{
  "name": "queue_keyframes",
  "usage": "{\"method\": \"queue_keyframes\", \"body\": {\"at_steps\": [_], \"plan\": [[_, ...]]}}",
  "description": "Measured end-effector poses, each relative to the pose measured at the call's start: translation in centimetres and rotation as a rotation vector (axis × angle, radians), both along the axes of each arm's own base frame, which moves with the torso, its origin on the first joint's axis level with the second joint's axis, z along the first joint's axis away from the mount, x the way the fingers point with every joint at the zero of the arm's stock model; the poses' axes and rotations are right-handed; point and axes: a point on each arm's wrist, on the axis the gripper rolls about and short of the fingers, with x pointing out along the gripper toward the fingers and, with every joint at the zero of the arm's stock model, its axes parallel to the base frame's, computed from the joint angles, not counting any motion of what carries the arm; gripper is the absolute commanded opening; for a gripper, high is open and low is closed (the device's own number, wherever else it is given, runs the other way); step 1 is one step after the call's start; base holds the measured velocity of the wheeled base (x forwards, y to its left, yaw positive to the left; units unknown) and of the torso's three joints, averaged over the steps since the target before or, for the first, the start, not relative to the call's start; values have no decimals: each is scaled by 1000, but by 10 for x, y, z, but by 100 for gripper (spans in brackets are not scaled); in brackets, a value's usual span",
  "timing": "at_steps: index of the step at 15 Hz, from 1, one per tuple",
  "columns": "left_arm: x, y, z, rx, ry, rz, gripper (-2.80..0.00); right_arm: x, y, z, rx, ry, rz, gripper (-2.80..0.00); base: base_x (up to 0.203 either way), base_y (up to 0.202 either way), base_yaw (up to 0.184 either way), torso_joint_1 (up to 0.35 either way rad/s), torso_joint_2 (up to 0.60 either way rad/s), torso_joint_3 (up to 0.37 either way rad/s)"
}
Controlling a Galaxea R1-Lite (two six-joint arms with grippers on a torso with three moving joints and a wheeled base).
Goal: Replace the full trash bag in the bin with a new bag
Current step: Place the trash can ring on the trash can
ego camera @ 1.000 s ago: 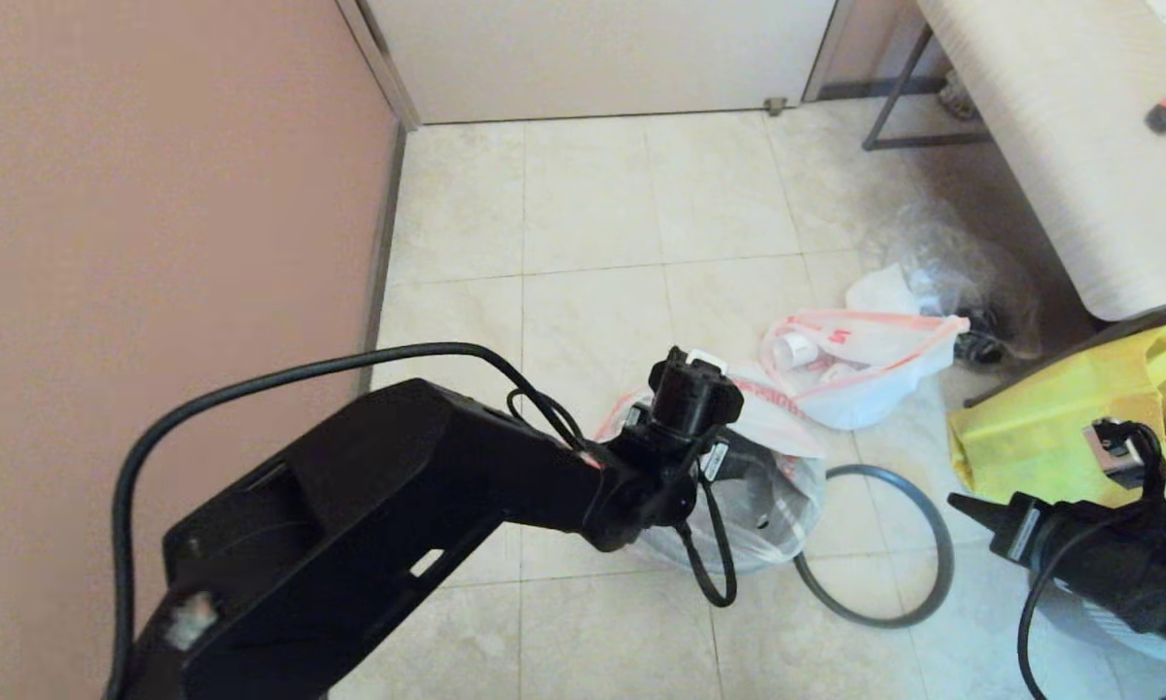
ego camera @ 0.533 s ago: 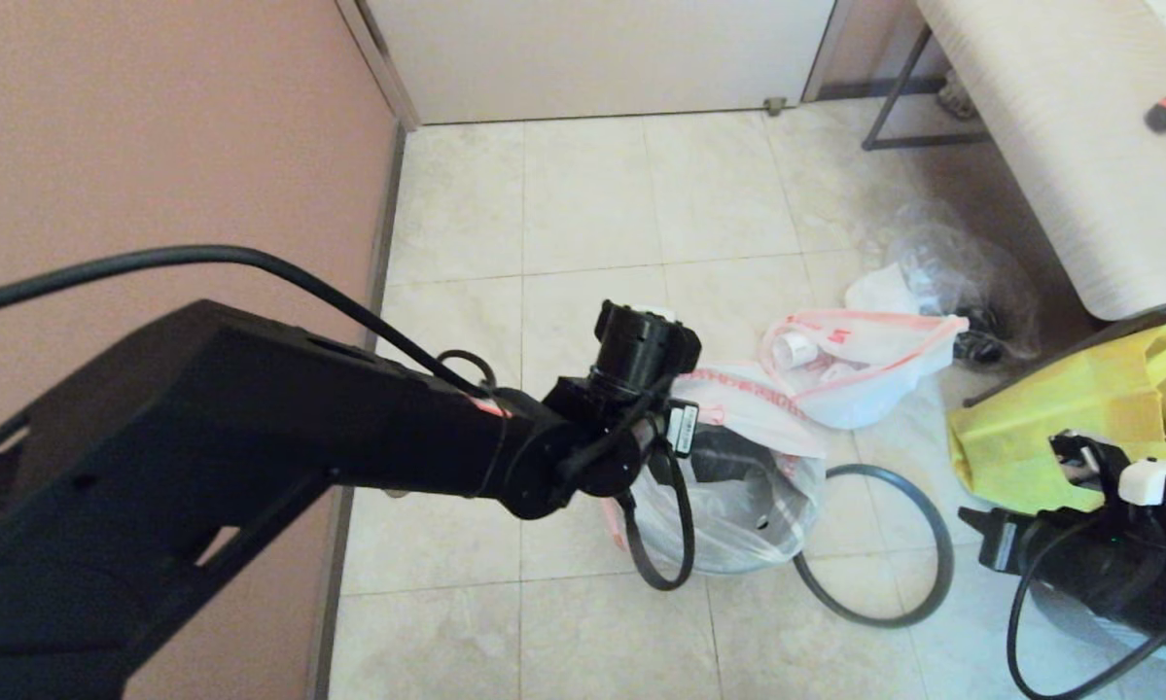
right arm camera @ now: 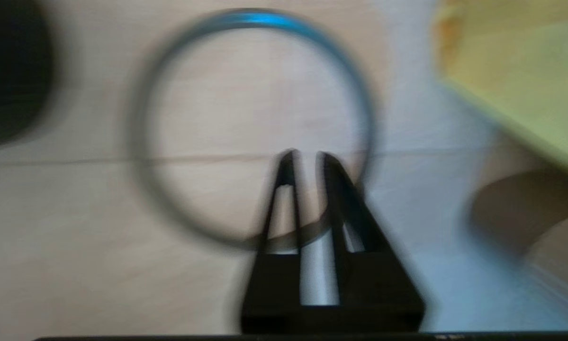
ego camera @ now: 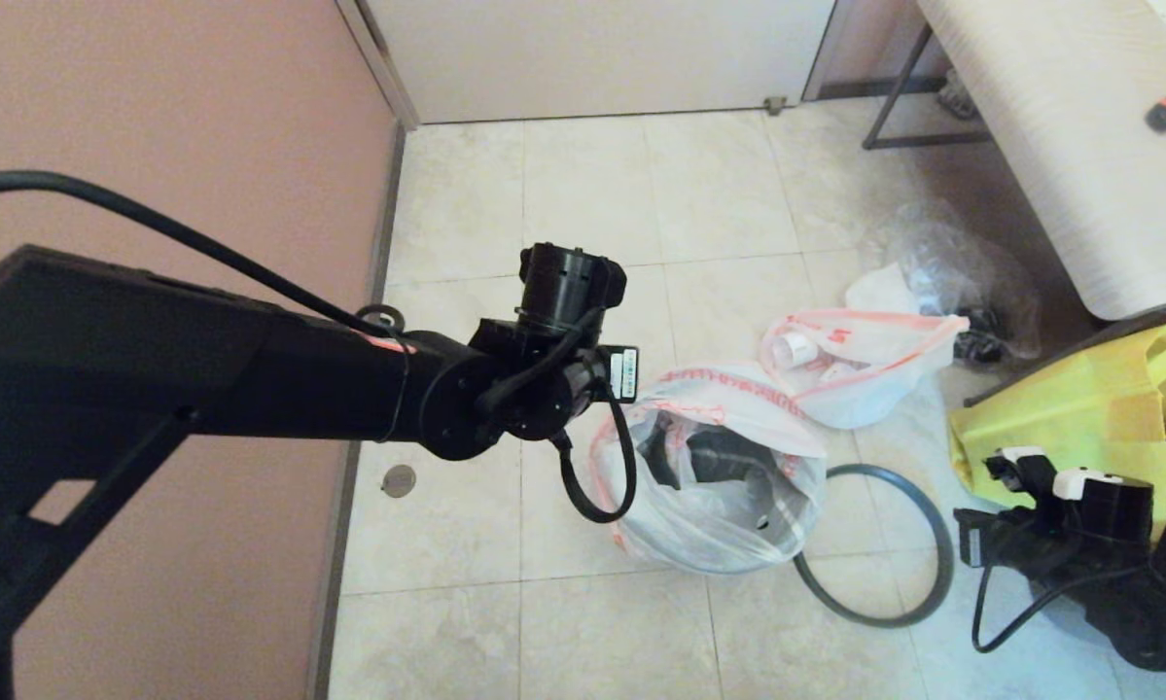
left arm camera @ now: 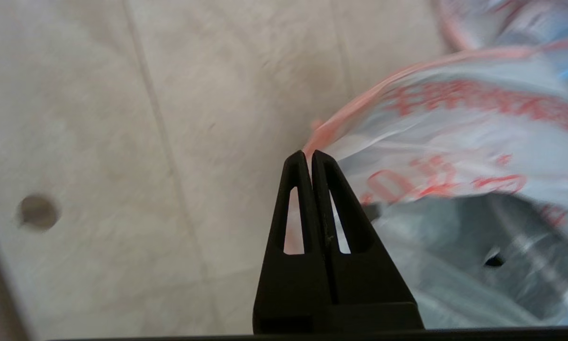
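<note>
The left gripper (left arm camera: 311,154) is closed and empty above the pink-red edge of the larger thin white plastic bag with orange-red print (ego camera: 738,403). It has risen and moved to the left since a second ago, while the bag mouth stays open over the small round black plastic bin (ego camera: 714,467). I judge the lining step is well advanced. The dark grey hoop rim (ego camera: 879,544) lies on the tile floor (ego camera: 592,185), to the right of the bin. The right gripper (right arm camera: 306,156) hangs above this hoop, fingers slightly apart and holding nothing. The small white bag with pink-red edges (ego camera: 860,365) lies farther away, near the yellow fabric tote (ego camera: 1059,428).
</note>
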Motion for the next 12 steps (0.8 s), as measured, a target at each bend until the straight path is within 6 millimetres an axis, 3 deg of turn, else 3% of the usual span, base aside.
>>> {"method": "queue_keyframes", "body": {"at_steps": [4,8,12], "plan": [[5,18,19,-38,11,41,-280,40,-25,-27,-103,-19,-2,0,0,0,0,0,0,0],[13,23,19,-43,5,60,-280,76,-36,-45,-135,61,39,0,0,0,0,0,0,0],[20,26,15,-39,11,76,-280,100,-42,-52,-71,191,95,0,0,0,0,0,0,0]]}}
